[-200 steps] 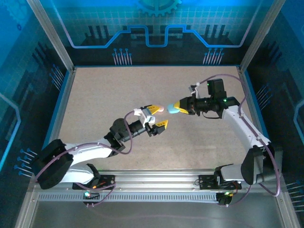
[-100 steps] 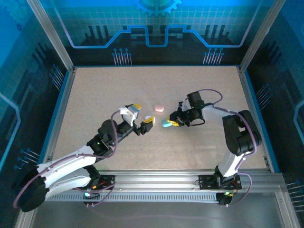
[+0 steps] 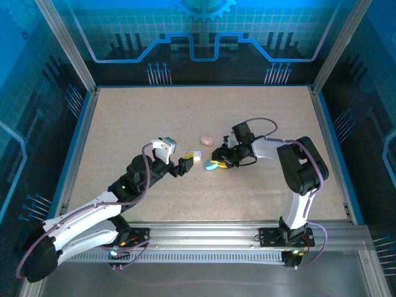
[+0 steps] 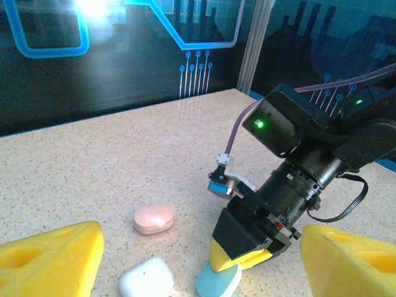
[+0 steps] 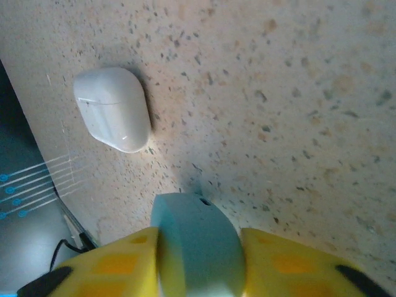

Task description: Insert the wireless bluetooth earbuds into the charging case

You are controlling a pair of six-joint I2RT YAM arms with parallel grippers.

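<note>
Picked up the action at the middle of the speckled table (image 3: 124, 117). Found the right gripper (image 3: 217, 163) stooped right down to the surface and aimed toward the left arm. Caught the teal case (image 5: 195, 216) squarely between its yellow fingers (image 5: 111, 269), flush against both sides from the right wrist camera. Read those jaws as parted just to the case's width and gripping it. Saw the underside of that case down on the table, right below the fingertips.

Swung over to the left gripper (image 4: 202, 244). Found it raised and close, face to face with the right one, jaws flung wide. Saw its two yellow fingers out at either lower corner of the left wrist view, with nothing in their hold.

Spotted the white case (image 4: 146, 278) flat on the table just ahead of that open mouth, nearer one finger than the other, touched by neither. Placed it just beside the teal case, with a sliver of bare table between the two. Made out a thin seam around its shell from the right wrist camera, closed tight.

Noted the pink case (image 3: 207, 140) a little farther out toward the back wall, alone on the table. Put it near the other two cases and touching nothing.
</note>
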